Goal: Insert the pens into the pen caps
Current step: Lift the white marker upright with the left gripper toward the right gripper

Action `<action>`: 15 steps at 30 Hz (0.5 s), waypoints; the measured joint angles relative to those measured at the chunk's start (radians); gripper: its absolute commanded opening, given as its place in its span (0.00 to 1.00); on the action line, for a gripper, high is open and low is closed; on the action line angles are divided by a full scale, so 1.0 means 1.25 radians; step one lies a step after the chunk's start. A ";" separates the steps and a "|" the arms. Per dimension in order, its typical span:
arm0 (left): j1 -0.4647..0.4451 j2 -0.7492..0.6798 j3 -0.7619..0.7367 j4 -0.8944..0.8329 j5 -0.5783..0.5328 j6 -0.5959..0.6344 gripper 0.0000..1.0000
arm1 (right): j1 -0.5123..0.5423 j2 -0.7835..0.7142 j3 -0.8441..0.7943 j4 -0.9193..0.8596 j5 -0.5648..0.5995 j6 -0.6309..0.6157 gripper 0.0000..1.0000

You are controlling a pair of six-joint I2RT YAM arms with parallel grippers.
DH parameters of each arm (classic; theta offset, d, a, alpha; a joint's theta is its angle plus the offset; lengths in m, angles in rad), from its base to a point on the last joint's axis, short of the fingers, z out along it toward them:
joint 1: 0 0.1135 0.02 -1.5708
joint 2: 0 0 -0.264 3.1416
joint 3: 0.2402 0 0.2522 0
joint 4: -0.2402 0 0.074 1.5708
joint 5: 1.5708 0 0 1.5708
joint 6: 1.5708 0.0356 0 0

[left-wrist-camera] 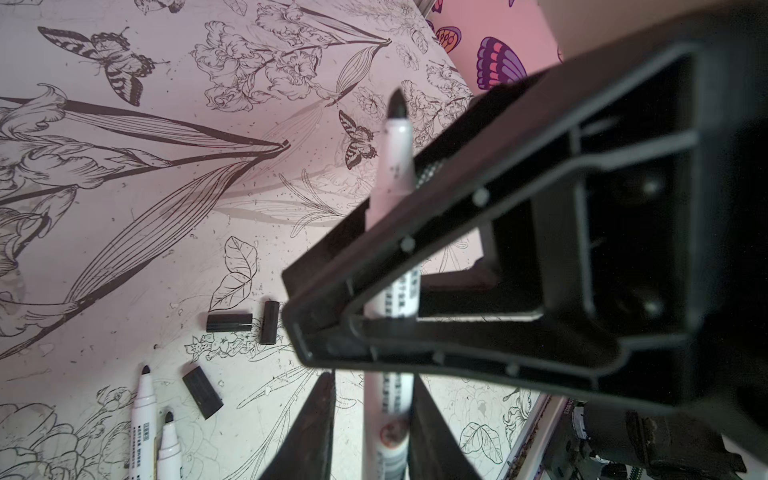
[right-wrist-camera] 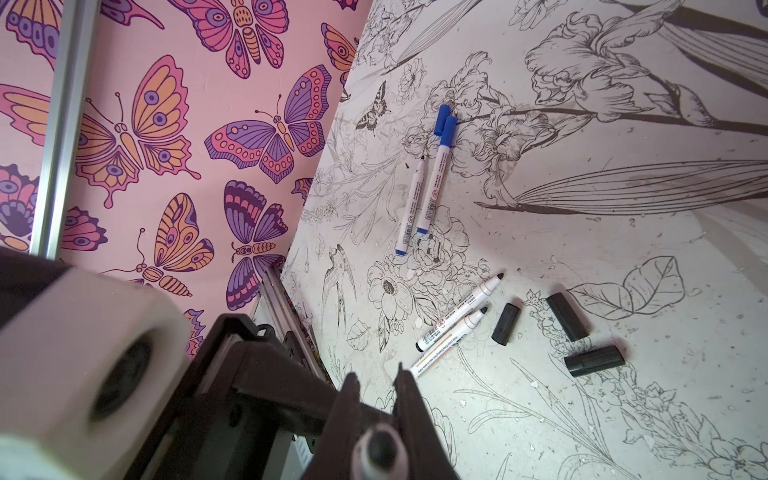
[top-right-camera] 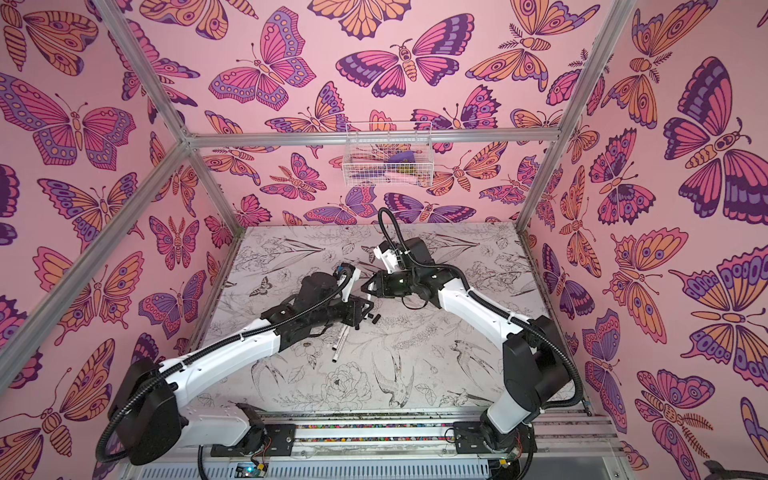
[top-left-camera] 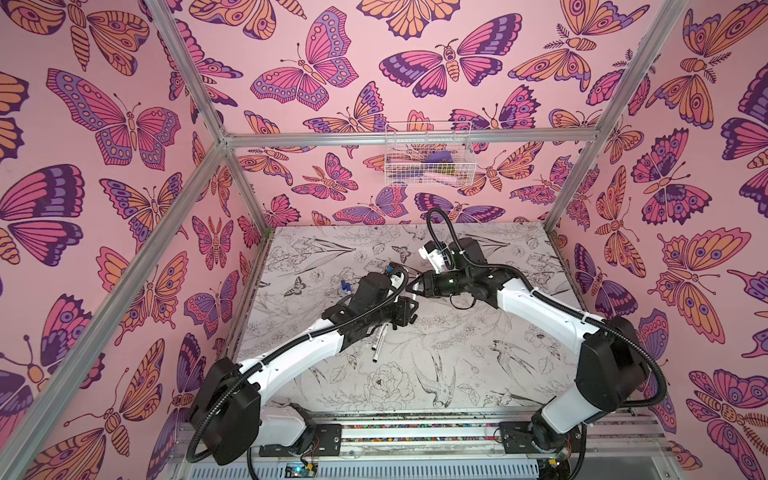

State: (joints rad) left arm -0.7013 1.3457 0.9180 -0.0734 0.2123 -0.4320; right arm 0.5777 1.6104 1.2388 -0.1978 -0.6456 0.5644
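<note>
White wire basket point(top-left-camera: 405, 176) on back wall point(top-left-camera: 266, 174), purple and pink items point(top-left-camera: 441, 158) inside

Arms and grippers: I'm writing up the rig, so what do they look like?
The left arm and right arm have white link shells and black joints. A black ribbed cable hose runs along each. The left gripper and right gripper are matte black with tapering, triangular jaws.

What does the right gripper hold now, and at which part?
The right gripper clamps an uncapped black-tipped pen by its white barrel, behind the tip.
</note>
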 measured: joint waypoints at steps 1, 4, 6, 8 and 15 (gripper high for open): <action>0.000 0.003 0.002 0.001 0.002 0.000 0.29 | 0.000 0.000 0.000 0.000 -0.001 0.000 0.04; 0.000 0.013 0.013 0.002 0.004 0.001 0.28 | 0.000 0.000 0.000 0.000 -0.005 0.000 0.04; 0.000 0.022 0.023 0.003 0.005 0.002 0.28 | 0.000 0.000 0.000 0.000 -0.006 0.000 0.03; 0.001 0.031 0.030 0.007 0.008 0.002 0.27 | 0.000 0.000 0.000 0.000 -0.008 0.000 0.03; 0.000 0.050 0.037 0.019 0.025 -0.003 0.07 | 0.000 0.000 0.000 0.000 -0.009 -0.005 0.01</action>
State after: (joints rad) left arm -0.7010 1.4082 0.9646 -0.0494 0.2436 -0.4358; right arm 0.5777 1.6100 1.2388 -0.1978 -0.6575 0.5579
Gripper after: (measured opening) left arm 0.142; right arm 0.173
